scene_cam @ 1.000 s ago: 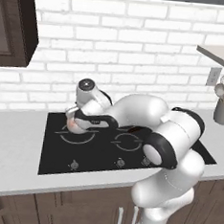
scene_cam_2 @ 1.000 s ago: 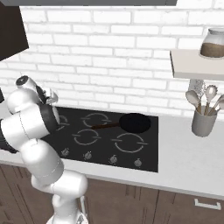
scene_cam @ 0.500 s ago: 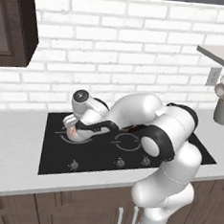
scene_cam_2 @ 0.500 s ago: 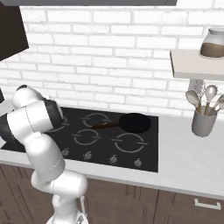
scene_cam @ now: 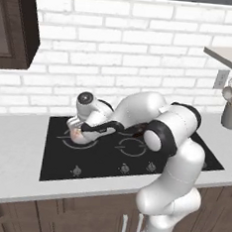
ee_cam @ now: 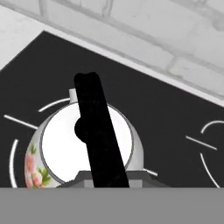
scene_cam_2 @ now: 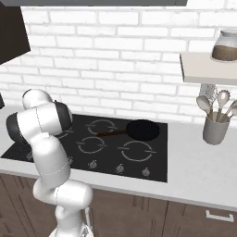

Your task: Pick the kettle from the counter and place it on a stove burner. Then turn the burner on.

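The kettle [ee_cam: 65, 148] is white with pink flowers on its side and a black handle [ee_cam: 94, 127] arching over its lid. In the hand view it sits inside the thin grey ring of the stove burner [ee_cam: 49, 105], at the left of the black cooktop [scene_cam: 104, 164]. I cannot tell whether it touches the glass. My gripper [scene_cam: 84, 127] hangs right above the kettle [scene_cam: 78, 136] and is shut on its handle. The pale grey counter [scene_cam: 13, 178] runs around the cooktop.
A black frying pan [scene_cam_2: 142, 129] sits on the cooktop's far right burner. Knobs [scene_cam_2: 119, 169] line the cooktop's front edge. A grey utensil cup [scene_cam_2: 215, 131] stands on the counter at the right, under a shelf [scene_cam_2: 206, 69] with a jar [scene_cam_2: 225, 46]. The brick wall is close behind.
The hand has come down and slightly left with the kettle, lowering it over the left burner ring. The gripper stayed shut throughout.
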